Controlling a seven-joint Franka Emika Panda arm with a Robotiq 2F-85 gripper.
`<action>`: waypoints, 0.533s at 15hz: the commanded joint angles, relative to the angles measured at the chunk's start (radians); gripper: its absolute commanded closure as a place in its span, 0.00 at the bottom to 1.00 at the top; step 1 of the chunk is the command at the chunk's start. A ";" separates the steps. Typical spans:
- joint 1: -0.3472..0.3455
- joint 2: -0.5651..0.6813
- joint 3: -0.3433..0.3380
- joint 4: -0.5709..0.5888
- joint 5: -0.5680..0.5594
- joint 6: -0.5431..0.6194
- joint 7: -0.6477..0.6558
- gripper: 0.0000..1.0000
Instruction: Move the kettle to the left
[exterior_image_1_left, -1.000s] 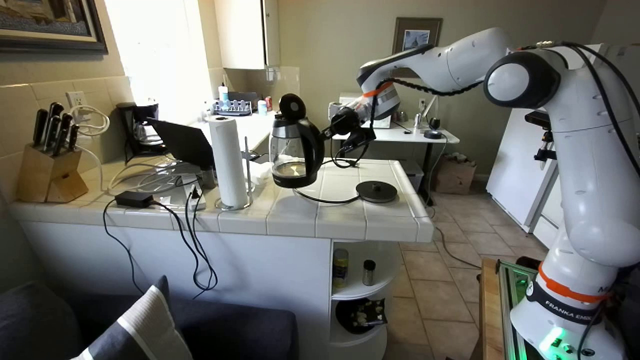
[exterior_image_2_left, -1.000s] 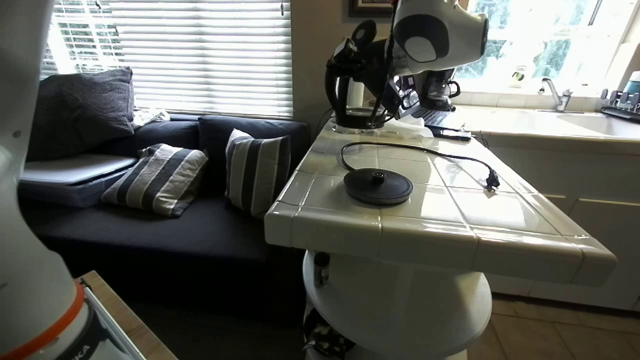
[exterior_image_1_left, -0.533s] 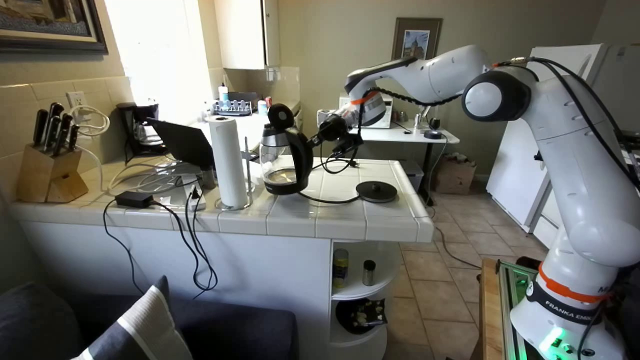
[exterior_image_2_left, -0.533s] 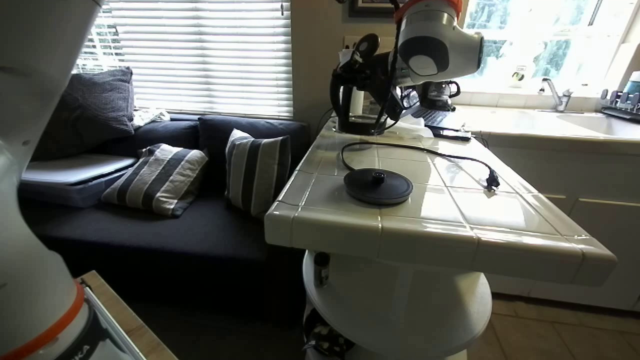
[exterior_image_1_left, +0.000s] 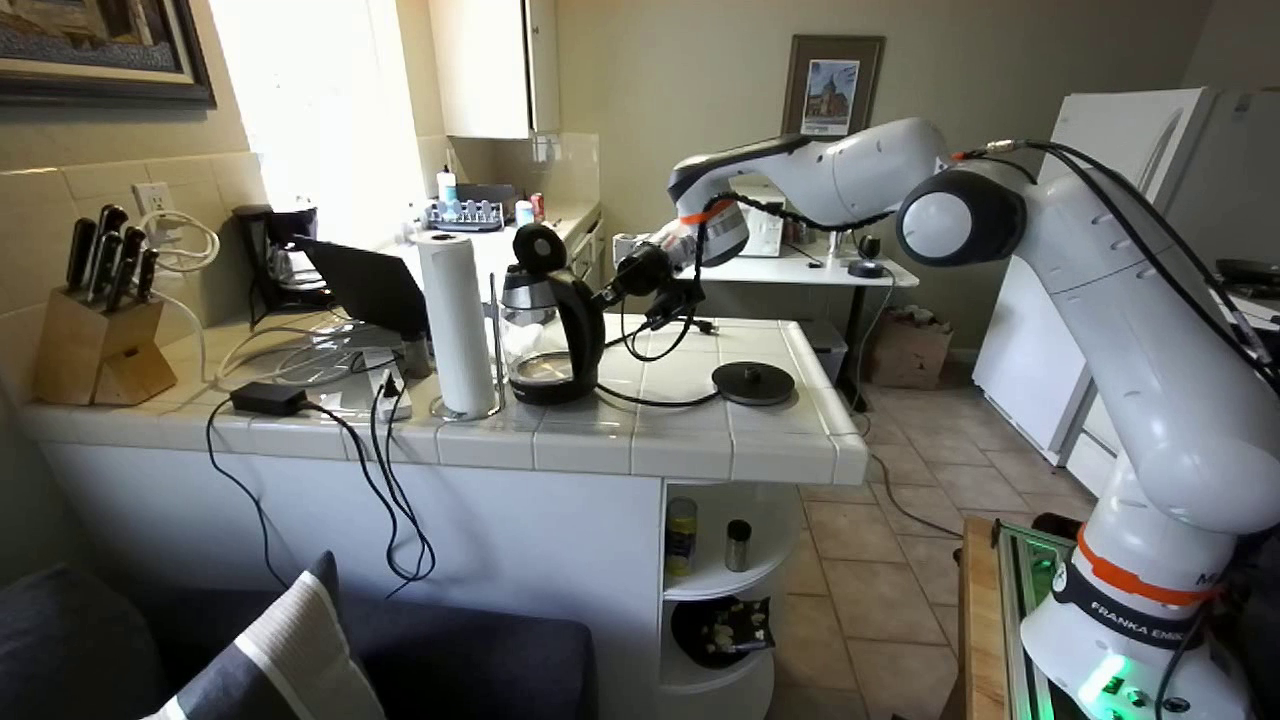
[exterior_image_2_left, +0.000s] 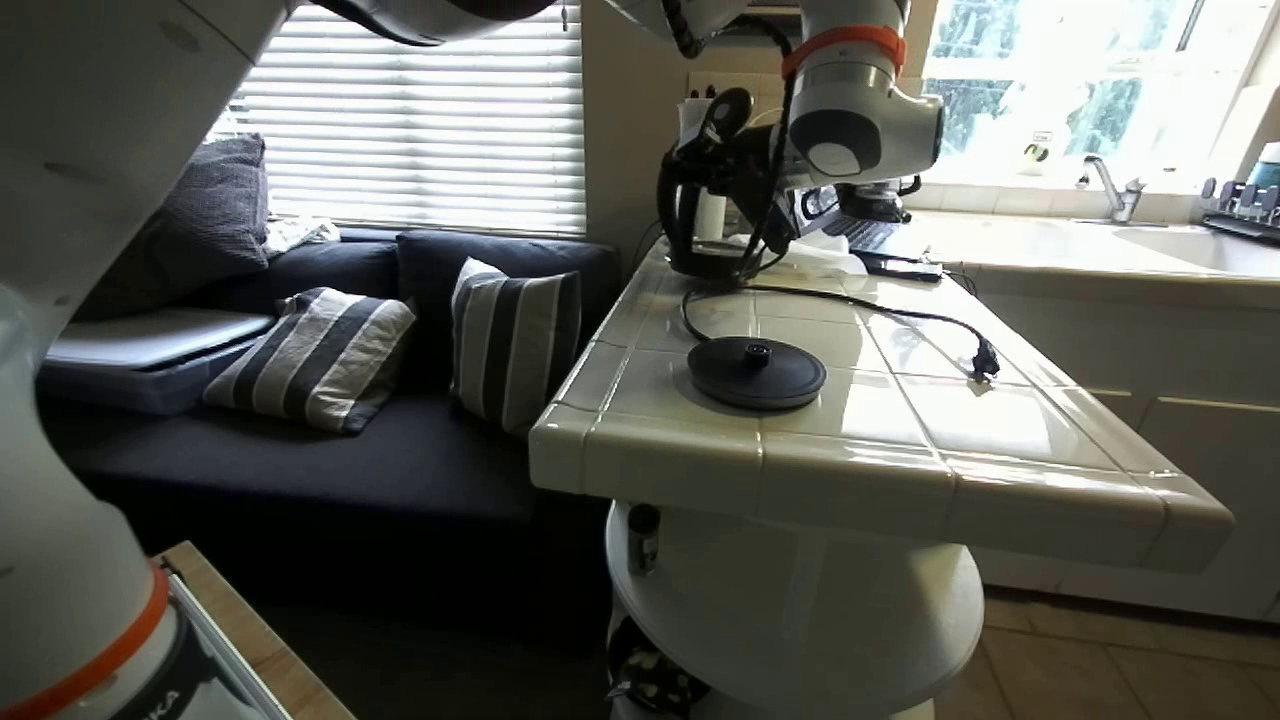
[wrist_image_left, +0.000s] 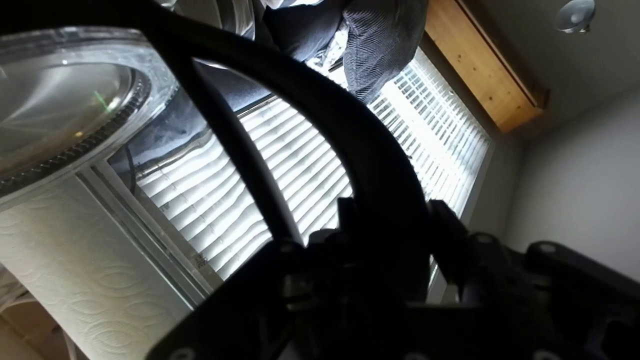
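The kettle has a clear glass body, a black base and handle, and its lid stands open. It is upright beside the paper towel roll, its base at or just above the counter; I cannot tell if it touches. Its black base also shows in an exterior view. My gripper is shut on the kettle's handle from the right in that view. In the wrist view the fingers sit on both sides of the dark handle, and part of the glass body shows at the left.
The white paper towel roll stands just left of the kettle. The flat black disc lies near the counter's end, with its cord running across the tiles. A laptop and knife block stand farther left.
The kettle has moved left and down in an exterior view, closer to the paper towel roll and the counter. The gripper has moved along with it, still on the handle.
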 joint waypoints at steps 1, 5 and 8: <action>-0.022 0.043 0.029 0.075 0.039 0.011 0.019 0.86; -0.023 0.063 0.036 0.089 0.042 0.013 0.028 0.86; -0.015 0.070 0.040 0.105 0.039 0.028 0.043 0.86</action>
